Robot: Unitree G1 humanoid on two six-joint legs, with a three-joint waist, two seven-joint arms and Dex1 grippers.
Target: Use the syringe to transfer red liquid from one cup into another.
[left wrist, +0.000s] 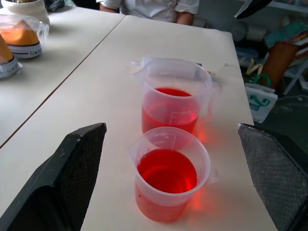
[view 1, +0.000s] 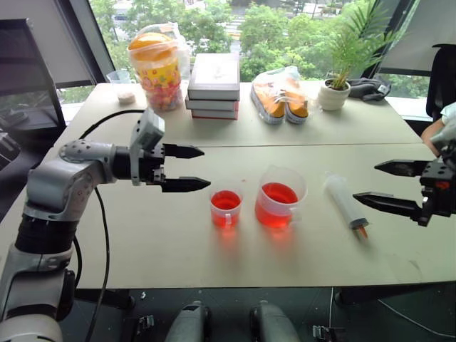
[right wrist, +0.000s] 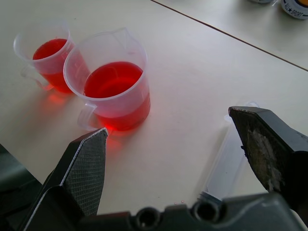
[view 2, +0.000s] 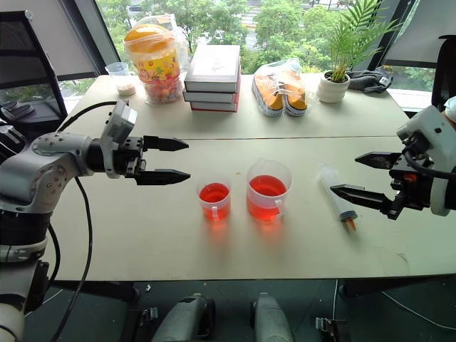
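Left eye view sets out a task not yet begun: the syringe [view 1: 346,204] lies flat on the pale counter [view 1: 142,242], untouched, its orange-red tip toward 5 o'clock and its plunger end toward 11 o'clock. At its 9 o'clock, near but apart, stands the larger cup [view 1: 279,197] with the pouring lip and side handle, about half full of red liquid [view 1: 278,194]; just beside that, again at 9 o'clock, stands the smaller cup [view 1: 226,209], which also holds red liquid already. The right gripper [view 1: 388,184] hovers at the syringe's 3 o'clock, above the counter, its two black fingers spread wide with nothing between them, pointing toward the syringe. The left gripper [view 1: 189,168] hangs at the smaller cup's 10 o'clock, fingers likewise spread and empty, aimed across toward the cups. The right wrist view shows the clear barrel lying between that gripper's parted fingers but lower, not touching them. I judge the step in hand to be the approach to pick up the syringe, with the right arm the likelier one for it. The next move calls for lowering the right gripper over the middle of the barrel, closing gently on it crosswise so it does not roll away, then lifting it and turning the tip downward toward the larger cup; working the plunger will probably need the left gripper's help.
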